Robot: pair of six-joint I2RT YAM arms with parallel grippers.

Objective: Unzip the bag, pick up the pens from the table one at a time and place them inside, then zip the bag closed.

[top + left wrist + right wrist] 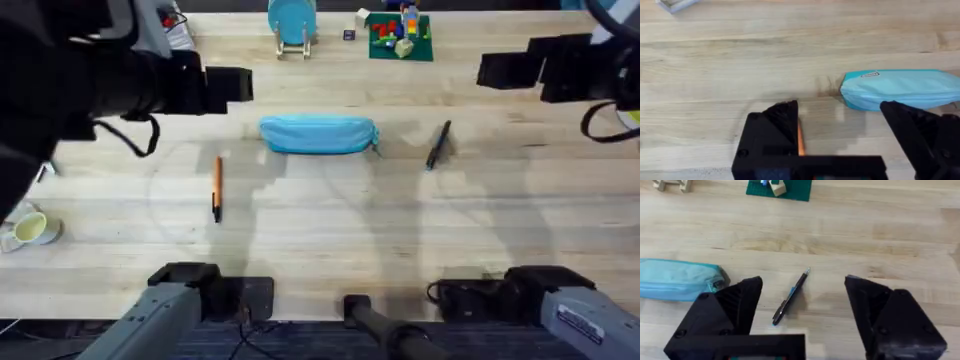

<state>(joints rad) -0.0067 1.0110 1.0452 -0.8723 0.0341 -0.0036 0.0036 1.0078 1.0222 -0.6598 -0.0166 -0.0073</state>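
Note:
The light blue bag [318, 134] lies lengthwise in the middle of the table [330, 230], its zipper pull [717, 284] at its right end. An orange pen [217, 188] lies to the bag's front left. A dark pen [438, 145] lies to its right. My left gripper [230, 88] hovers raised behind and left of the bag, open and holding nothing. In the left wrist view the bag [900, 88] and orange pen [800, 137] lie below the open gripper [837, 107]. My right gripper [497, 70] hangs open at the back right, above the dark pen [791, 296].
A round light-blue disc on a wooden stand [292, 22] and a green baseplate with bricks [400, 36] stand along the far edge. A pale cup [30, 230] sits at the left edge. Bare planks run between the bag and the arm bases.

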